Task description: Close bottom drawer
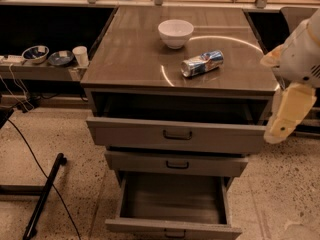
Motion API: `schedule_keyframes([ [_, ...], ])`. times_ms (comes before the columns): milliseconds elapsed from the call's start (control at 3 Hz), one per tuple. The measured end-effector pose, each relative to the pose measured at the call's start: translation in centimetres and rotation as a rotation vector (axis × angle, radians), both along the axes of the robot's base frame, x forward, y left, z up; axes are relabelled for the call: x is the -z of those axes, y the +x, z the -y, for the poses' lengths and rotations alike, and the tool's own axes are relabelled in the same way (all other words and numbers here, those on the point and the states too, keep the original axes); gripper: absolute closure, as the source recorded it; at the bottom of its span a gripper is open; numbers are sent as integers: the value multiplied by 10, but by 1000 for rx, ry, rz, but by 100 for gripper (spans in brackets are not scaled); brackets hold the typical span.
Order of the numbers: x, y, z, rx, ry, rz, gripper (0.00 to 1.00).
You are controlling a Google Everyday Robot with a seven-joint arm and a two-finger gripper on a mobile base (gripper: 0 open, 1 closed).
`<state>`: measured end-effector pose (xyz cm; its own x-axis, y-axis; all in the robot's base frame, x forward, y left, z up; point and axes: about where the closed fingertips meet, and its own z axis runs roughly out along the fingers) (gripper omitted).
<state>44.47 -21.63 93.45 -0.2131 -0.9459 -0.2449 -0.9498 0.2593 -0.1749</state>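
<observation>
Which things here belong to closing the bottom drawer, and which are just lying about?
Job: bottom drawer, pulled open; gripper, right of the cabinet.
Lying about: white bowl and tipped can on the cabinet top; cup on the side shelf.

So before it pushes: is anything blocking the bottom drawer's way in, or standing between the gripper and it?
Nothing visible does. The bottom drawer looks empty inside. The gripper hangs at the right, beside the top drawer's end, with only open space down to the bottom drawer.
</observation>
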Motion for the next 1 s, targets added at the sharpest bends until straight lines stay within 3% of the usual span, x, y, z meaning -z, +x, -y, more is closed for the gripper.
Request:
schedule_keyframes([
  [333, 65, -12, -17, -71, 138, -48, 0],
  [667, 110, -24, -16, -119, 266, -13, 0],
  [1000, 107, -24, -15, -181, 257, 22, 0],
])
